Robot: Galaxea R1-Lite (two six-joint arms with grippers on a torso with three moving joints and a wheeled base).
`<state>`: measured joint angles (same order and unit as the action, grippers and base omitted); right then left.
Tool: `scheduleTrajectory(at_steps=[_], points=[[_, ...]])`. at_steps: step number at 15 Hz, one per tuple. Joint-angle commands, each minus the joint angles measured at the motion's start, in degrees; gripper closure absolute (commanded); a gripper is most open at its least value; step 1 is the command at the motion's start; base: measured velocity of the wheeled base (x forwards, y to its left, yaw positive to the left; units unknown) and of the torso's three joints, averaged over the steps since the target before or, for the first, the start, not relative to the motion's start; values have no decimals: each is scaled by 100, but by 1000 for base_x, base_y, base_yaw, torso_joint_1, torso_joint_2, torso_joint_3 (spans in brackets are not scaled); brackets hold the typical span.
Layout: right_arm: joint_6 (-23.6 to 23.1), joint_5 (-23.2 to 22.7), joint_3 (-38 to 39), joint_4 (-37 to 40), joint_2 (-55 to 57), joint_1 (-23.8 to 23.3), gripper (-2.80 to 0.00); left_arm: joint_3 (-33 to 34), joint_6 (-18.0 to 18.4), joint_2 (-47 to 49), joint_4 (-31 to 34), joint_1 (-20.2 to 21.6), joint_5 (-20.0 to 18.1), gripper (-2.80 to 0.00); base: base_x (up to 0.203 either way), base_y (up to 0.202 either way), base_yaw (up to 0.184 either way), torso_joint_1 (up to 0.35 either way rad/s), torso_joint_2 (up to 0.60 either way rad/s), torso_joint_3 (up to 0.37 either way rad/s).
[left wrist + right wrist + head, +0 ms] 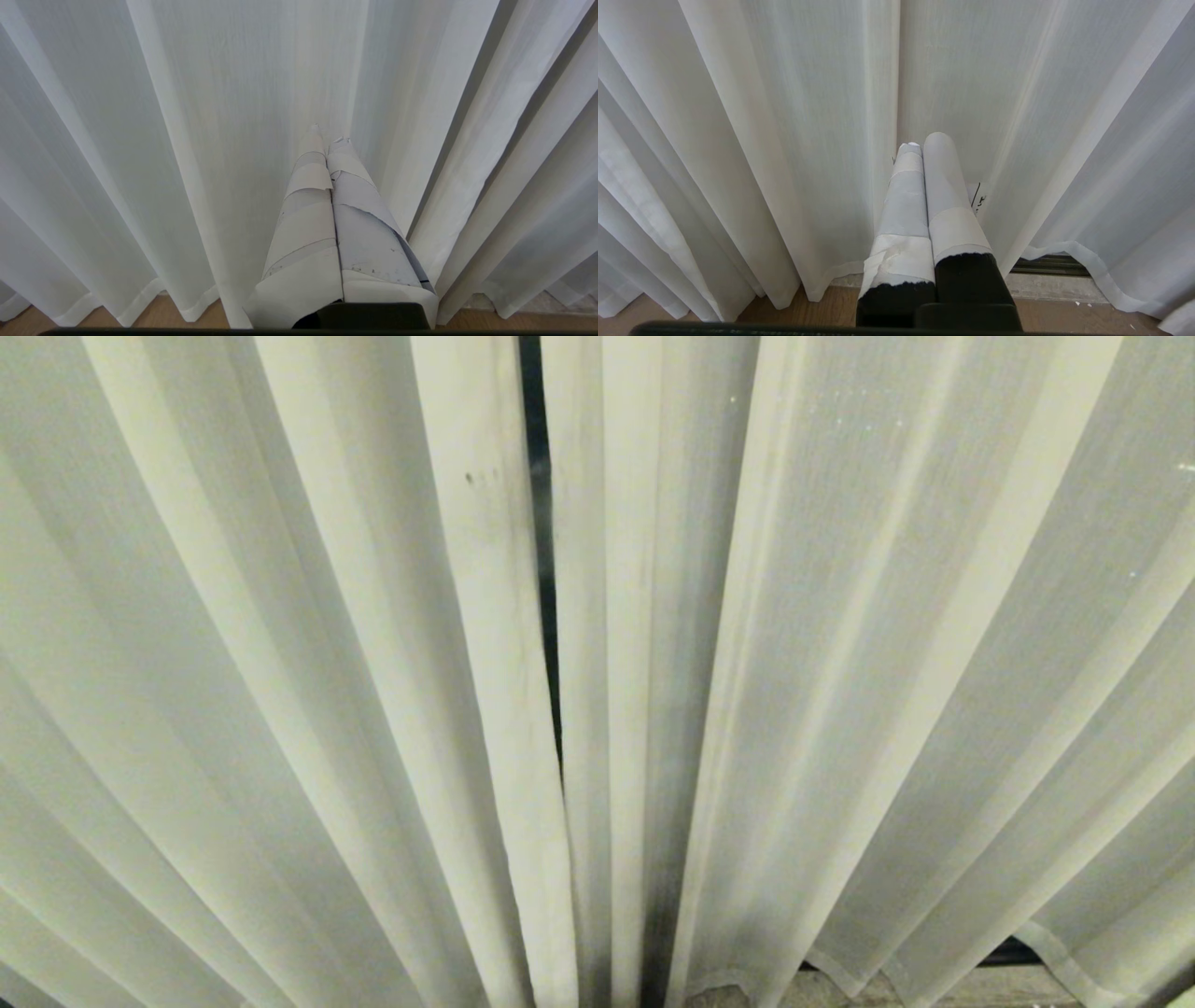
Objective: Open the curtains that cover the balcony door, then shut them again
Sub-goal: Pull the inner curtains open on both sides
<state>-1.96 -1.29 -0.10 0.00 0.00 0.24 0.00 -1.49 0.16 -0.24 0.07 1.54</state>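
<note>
The cream curtains (280,663) hang drawn in long vertical folds across the whole head view. A narrow dark slit (544,569) runs between the two panels where their edges meet. The balcony door is hidden behind the fabric. Neither arm shows in the head view. In the left wrist view my left gripper (327,134), its fingers wrapped in white tape, is shut with nothing in it and points at the curtains (210,116). In the right wrist view my right gripper (923,143) is also shut and empty, aimed at a hemmed curtain edge (882,93). Whether either tip touches cloth I cannot tell.
Wooden floor (822,303) lies under the hems. A pale stone sill (1055,287) and a dark floor track (1050,265) show where the right-hand hem lifts. A small white tag with black marks (978,198) sits on the fabric beside the right fingers.
</note>
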Motion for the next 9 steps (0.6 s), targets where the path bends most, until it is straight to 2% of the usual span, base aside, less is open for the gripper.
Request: scheduleTrajectory(at_steps=[1,5,9], points=[[-6,-3,1,0,9,2,0,0,5,-16,-2,1,-4,0,0,0,0,0,0,0],[-6,-3,1,2,9,2,0,-74,157,-16,-67,-4,-39,0,0,0,0,0,0,0],[-6,-3,1,0,9,2,0,-735,206,294,-56,1,-161,0,0,0,0,0,0,0]])
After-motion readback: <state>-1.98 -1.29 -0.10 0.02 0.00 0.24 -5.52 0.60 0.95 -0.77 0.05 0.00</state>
